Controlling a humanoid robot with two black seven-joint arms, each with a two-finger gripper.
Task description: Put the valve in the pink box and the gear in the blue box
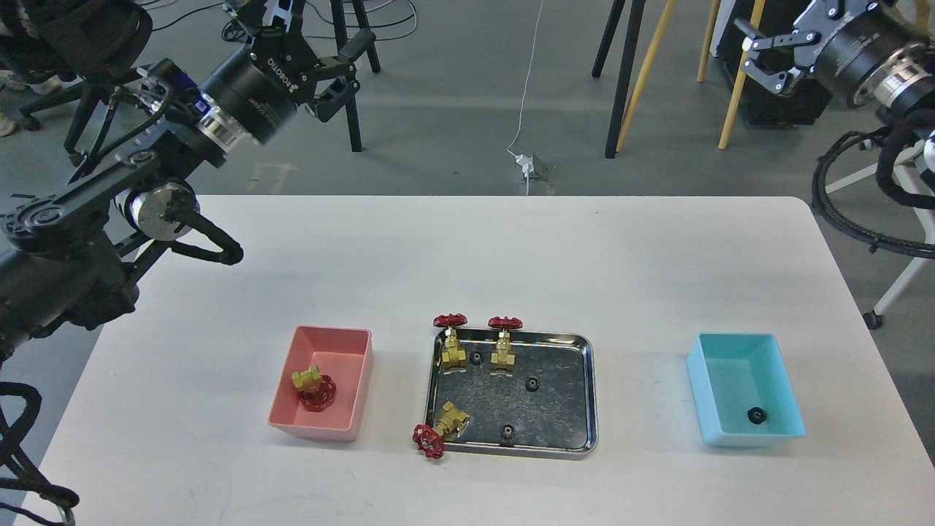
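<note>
Brass valve [313,387], red handwheel, tipped in pink box [352,380]; left end effector [337,62], right end effector [756,57] both released.

black jointed arms with silver wrist rings, looped black cables, white lettering on the left gripper [321,55].

left claw [332,55] raised, fingers spread | right claw [760,62] raised, fingers spread

A brass, red-wheeled valve [313,386] lies tipped in my pink box [321,383]; a black gear [757,416] lies flat in the blue box [743,399].
</note>
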